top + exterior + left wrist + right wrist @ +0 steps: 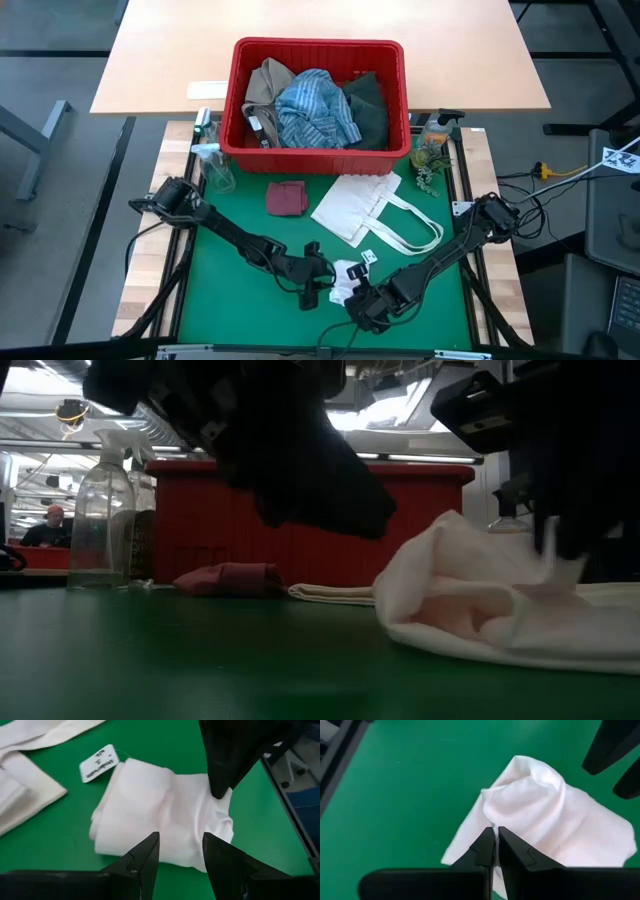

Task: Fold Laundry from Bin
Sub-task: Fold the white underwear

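Note:
A small white cloth point(347, 278) lies crumpled on the green mat point(240, 300) near the table's front edge, with a paper tag point(98, 764) beside it. My right gripper point(495, 842) is shut on it. My left gripper point(181, 851) is open, its two fingers standing over the cloth's edge on the opposite side. The red bin point(318, 150) at the far edge holds a striped shirt point(315, 110), a tan garment point(265, 85) and a dark green garment point(368, 105). A small maroon cloth point(287, 198) lies on the mat in front of the bin. My right gripper pinches the white cloth's edge point(489, 822) between its two fingers, coming steeply from above. The cloth rises into a bunched peak point(450, 535) beside the hold, and the rest of it point(560, 645) lies on the mat. Whether my left gripper touches the cloth, I cannot tell.
A flat white tote bag point(365, 205) with loop handles lies on the mat just beyond the cloth. A clear spray bottle point(215, 165) stands at the bin's left corner and another bottle point(432, 145) at its right. Bare mat lies toward the front left.

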`<state>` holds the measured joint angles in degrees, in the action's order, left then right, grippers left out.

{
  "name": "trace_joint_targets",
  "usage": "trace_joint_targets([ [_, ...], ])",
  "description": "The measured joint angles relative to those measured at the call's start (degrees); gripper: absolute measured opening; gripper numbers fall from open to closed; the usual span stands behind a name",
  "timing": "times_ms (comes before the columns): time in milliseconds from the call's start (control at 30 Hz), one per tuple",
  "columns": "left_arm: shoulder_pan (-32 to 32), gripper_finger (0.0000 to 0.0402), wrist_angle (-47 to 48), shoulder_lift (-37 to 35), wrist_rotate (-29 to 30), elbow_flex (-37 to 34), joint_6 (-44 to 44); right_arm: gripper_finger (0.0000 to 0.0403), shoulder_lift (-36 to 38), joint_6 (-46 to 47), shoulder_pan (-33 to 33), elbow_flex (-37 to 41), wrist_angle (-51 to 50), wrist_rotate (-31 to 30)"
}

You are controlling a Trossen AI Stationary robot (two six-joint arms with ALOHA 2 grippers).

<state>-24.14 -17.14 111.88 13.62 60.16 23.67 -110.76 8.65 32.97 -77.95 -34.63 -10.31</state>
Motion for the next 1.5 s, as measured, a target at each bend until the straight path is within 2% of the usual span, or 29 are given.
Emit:
trace_joint_targets([
  [233,-1.38,0.0144,-6.29,3.97,1.94,0.0,-0.07,0.0026,0.02,0.04,0.0,0.0,-0.02,3.49],
  [667,-1.58,0.0144,-5.18,8.89,-0.46,1.96,-0.51,0.0029,0.01,0.48,0.02,0.0,-3.45,7.59],
  [767,-1.56,0.0144,-4.11,8.94,-0.48,2.56,-3.03,0.0052,0.01,1.83,0.02,0.0,-4.37,8.06],
  [933,-1.56,0.0144,-4.24,8.92,-0.86,3.08,-4.39,0.0128,0.0,1.98,0.02,0.0,-5.5,7.94],
  [1067,-1.84,0.0144,-1.68,6.68,-1.05,3.06,-4.36,0.0167,-0.02,2.05,0.0,-0.74,-9.84,11.91],
  [1200,-2.33,0.0144,-0.84,4.15,-0.94,3.08,-4.38,0.018,-0.02,3.12,0.02,-3.9,-17.04,13.5],
  [1300,-2.54,0.0144,-3.87,3.58,-0.01,3.1,-4.35,0.0181,-0.02,3.4,0.0,-6.57,-22.49,13.44],
  [1500,-2.0,0.0144,-8.4,3.58,5.38,3.08,-4.34,0.0182,0.0,3.47,0.02,-10.42,-29.59,13.38],
])
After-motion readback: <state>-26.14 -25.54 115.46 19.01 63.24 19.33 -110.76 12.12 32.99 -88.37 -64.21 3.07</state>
